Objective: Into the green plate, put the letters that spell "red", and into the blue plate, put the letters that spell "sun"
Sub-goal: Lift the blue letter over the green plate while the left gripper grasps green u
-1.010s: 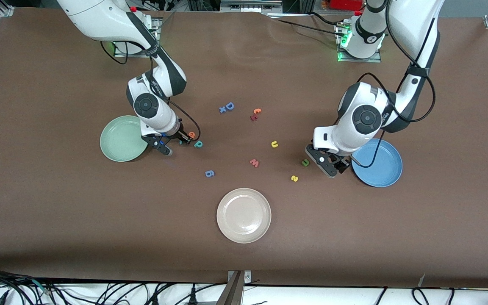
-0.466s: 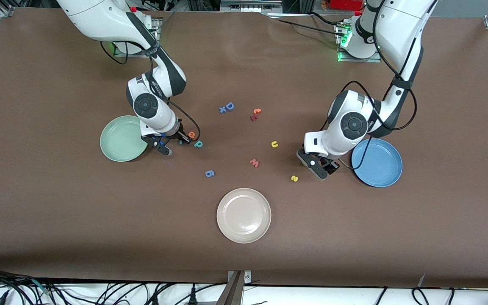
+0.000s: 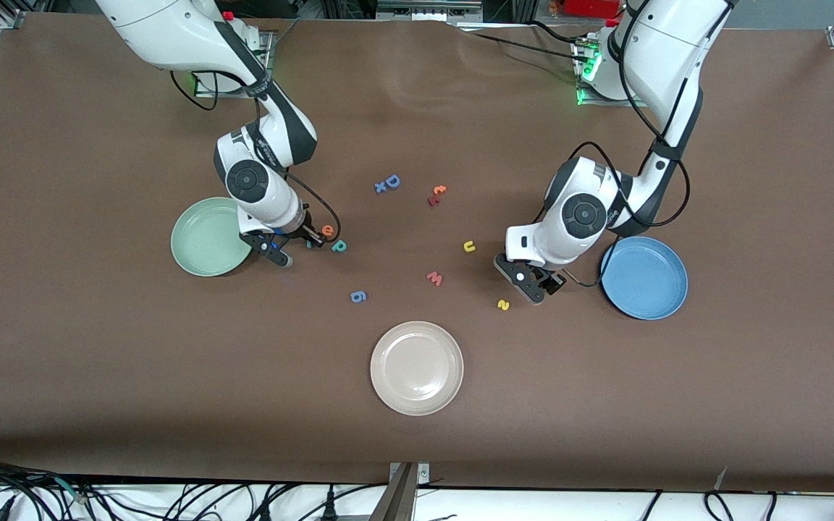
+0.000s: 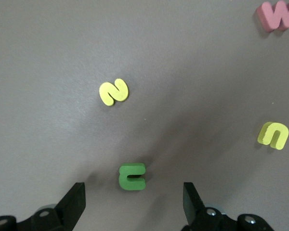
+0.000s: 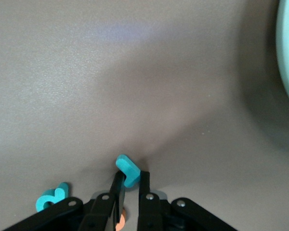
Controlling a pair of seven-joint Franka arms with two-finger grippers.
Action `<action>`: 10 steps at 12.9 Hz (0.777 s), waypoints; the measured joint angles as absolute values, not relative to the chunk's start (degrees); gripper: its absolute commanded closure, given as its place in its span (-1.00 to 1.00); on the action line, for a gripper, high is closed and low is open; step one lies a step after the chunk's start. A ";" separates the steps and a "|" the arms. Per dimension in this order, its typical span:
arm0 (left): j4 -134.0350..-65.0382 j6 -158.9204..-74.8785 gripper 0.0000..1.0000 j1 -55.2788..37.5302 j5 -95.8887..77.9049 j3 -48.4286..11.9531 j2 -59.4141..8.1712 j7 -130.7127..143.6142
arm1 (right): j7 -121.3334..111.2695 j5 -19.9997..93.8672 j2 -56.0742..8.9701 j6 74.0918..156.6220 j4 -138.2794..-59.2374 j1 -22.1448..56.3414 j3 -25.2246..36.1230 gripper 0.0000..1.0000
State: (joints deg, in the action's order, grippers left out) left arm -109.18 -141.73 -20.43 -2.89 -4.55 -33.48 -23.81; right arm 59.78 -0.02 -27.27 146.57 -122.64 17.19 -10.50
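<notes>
Teal letter "r" (image 5: 128, 170): clamped in the right gripper (image 5: 130, 185), low on the table (image 3: 98, 362) beside the green plate (image 3: 200, 246). Foam; likely light, soft, best pinched across its flat sides.
Green "n" (image 4: 132, 176): flat between the spread-apart left gripper (image 4: 133, 199) jaws, near the blue plate (image 3: 649, 289); open room around.
</notes>
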 measured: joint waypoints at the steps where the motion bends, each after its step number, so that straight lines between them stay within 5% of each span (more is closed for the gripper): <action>1: -109.18 -141.78 -0.64 -20.43 -2.89 -4.29 -33.84 -23.80 | 59.36 -0.06 -27.08 146.16 -122.45 17.19 -10.49 1.00; 4: -109.16 -142.29 -0.63 -20.44 -2.89 -3.75 -34.52 -23.80 | 53.44 -0.15 -24.25 140.10 -121.41 17.20 -8.81 1.00; 10: -109.12 -144.33 -0.47 -21.45 -2.89 -3.54 -35.77 -22.94 | 25.84 -0.08 -17.12 127.58 -121.40 16.53 4.67 1.00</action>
